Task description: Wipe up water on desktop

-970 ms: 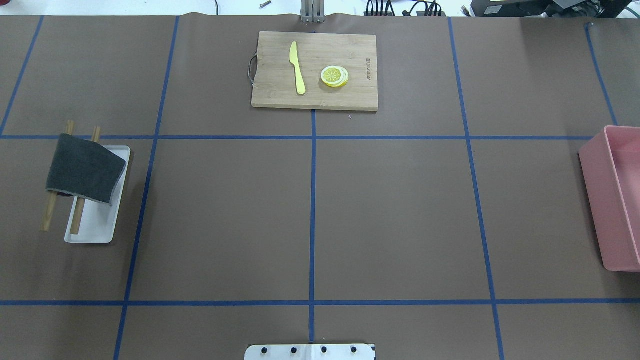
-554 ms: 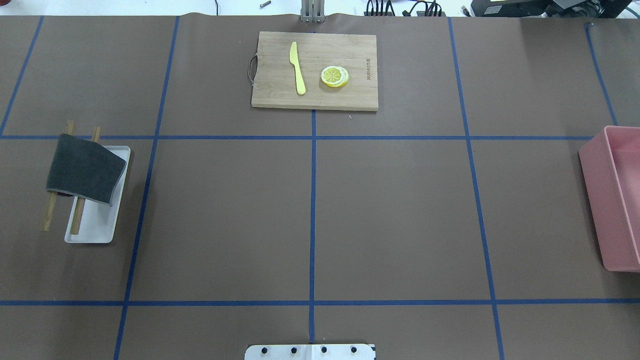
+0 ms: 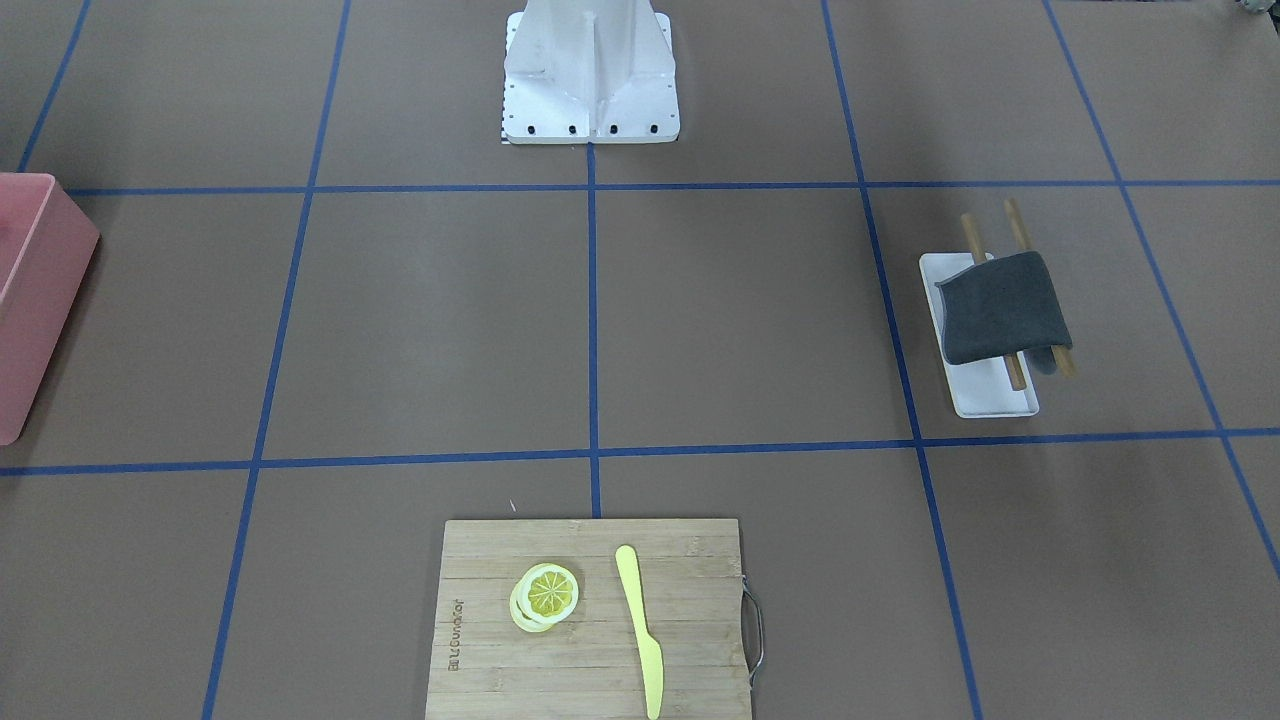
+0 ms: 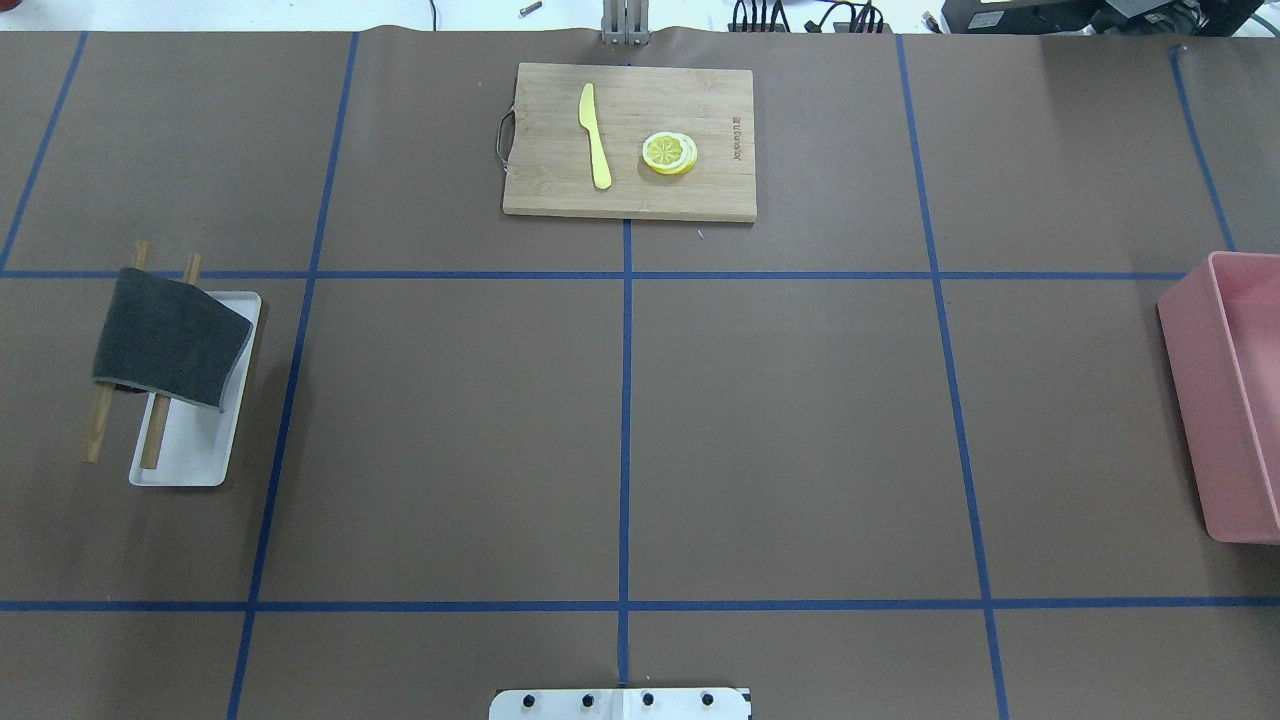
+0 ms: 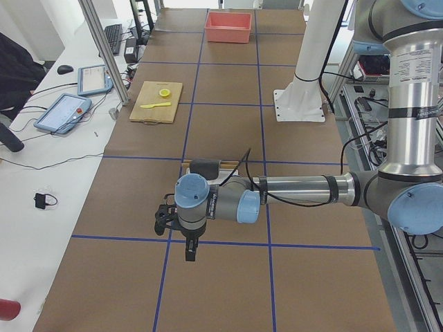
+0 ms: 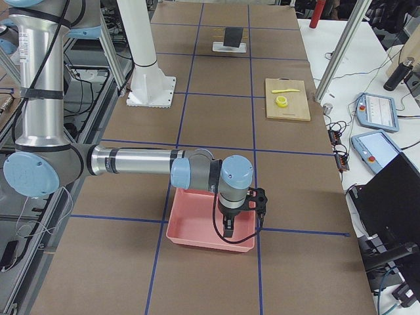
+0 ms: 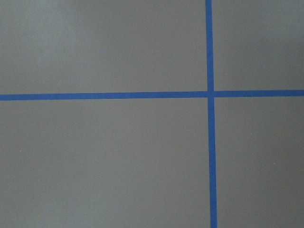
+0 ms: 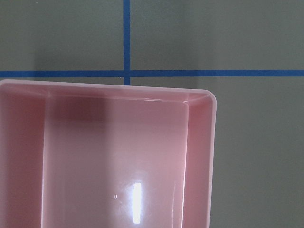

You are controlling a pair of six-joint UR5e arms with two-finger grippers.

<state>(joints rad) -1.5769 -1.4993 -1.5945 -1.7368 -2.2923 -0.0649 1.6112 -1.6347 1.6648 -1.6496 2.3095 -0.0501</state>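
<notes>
Left gripper (image 5: 190, 250): hangs fingers-down, the desktop (image 4: 800, 420) directly beneath it at a blue tape crossing (image 7: 209, 93); whether its fingers are apart or together cannot be told. Right gripper (image 6: 226, 231): hangs above the pink bin (image 6: 210, 246); finger spacing likewise cannot be told. Grey cloth (image 4: 170, 338) on white tray (image 4: 190, 455): just beyond the left gripper.

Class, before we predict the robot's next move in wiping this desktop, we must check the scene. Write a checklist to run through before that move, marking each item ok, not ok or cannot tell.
1. Dark grey cloth hangs free over two wooden rods: ok.
2. Water located on the brown taped desktop: cannot tell, no puddle shows.
3. Left gripper open: cannot tell.
4. Right gripper out of the way, over the pink plastic bin: ok.
5. Bamboo cutting board lies apart from the cloth: ok.
</notes>
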